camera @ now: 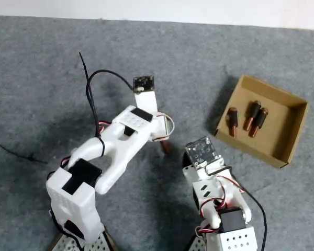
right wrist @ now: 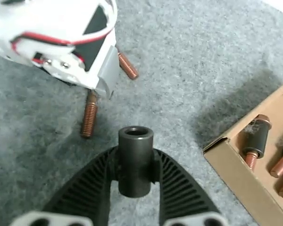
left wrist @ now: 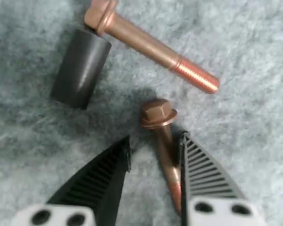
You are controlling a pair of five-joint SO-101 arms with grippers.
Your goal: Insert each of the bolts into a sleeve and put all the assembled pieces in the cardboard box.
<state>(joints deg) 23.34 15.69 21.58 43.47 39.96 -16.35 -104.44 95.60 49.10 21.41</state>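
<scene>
On the grey carpet my left gripper [left wrist: 155, 141] stands open around a copper bolt [left wrist: 164, 141]; the bolt's shank lies against one finger and its hex head points away. Just beyond lie a second, longer bolt [left wrist: 153, 47] and a loose black sleeve [left wrist: 81, 69], the bolt's head touching the sleeve's end. My right gripper [right wrist: 136, 160] is shut on another black sleeve [right wrist: 136, 141], held upright with its bore facing up, a little way from the left arm [camera: 131, 130]. The cardboard box [camera: 251, 149] sits to the right and holds three assembled pieces [camera: 253, 115].
The right wrist view has the left arm's wrist [right wrist: 61, 33] hanging over both bolts [right wrist: 89, 115], with the box wall [right wrist: 236, 174] close on the other side. A black cable [camera: 89, 89] loops above the left arm. A black scrap [camera: 23, 155] lies on the carpet at far left.
</scene>
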